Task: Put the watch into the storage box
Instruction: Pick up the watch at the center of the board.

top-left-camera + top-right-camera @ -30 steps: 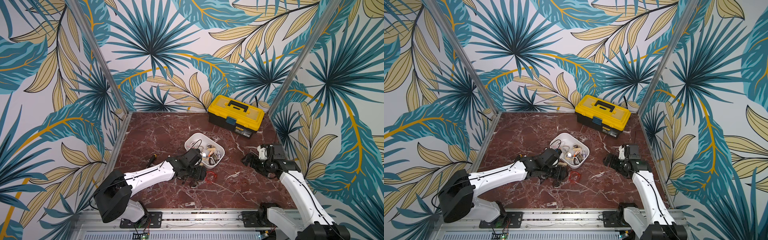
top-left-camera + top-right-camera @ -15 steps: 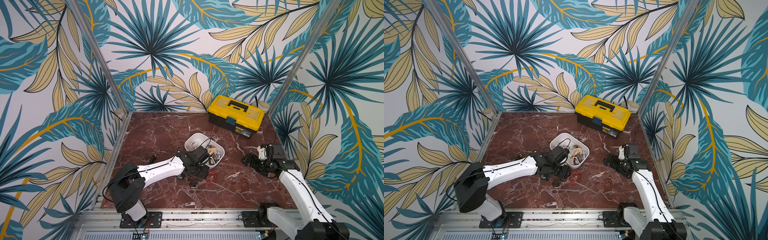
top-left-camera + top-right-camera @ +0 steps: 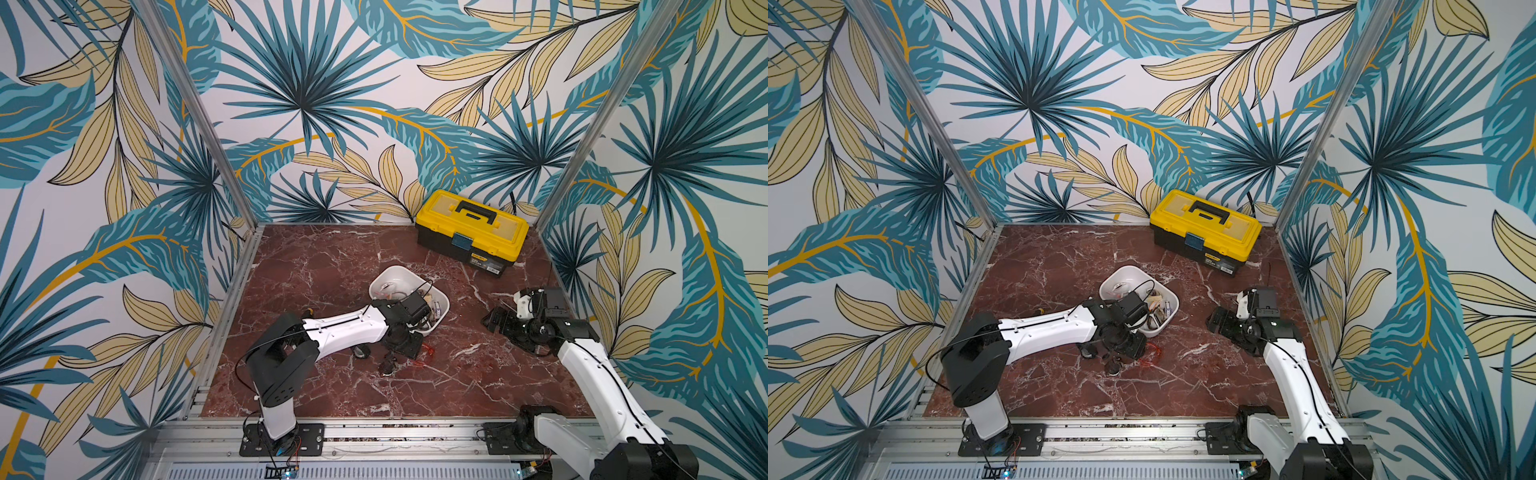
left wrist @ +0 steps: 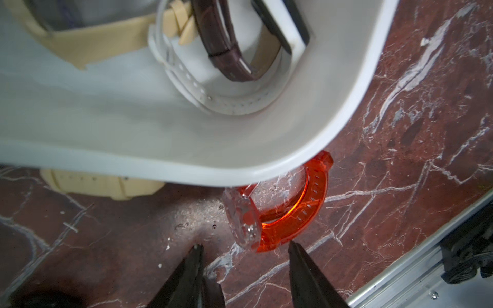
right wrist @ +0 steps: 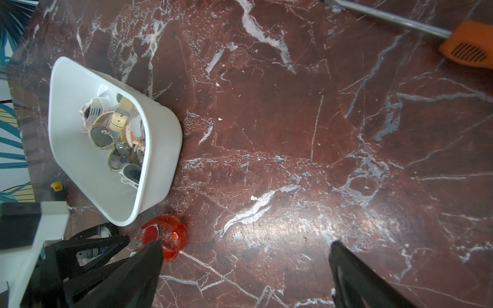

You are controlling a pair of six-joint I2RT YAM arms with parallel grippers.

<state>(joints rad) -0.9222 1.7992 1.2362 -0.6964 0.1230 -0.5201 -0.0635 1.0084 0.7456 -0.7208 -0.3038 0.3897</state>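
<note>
Swung inward, left arm (image 3: 345,328) stretches low; left gripper (image 4: 244,244) half-spread, empty, before the watch (image 4: 293,221); right gripper (image 5: 246,241) spread wide.

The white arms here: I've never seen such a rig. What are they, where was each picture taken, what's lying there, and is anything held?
They are two robot arms, bolted at the front of a marble table. Both top views look down from above; the other two pictures come from a camera on each wrist. On the table sit a storage box holding several watches, an orange watch beside it, and a yellow toolbox. The left claw stands open short of the orange watch; the right claw is open too. Nothing is held.
</note>
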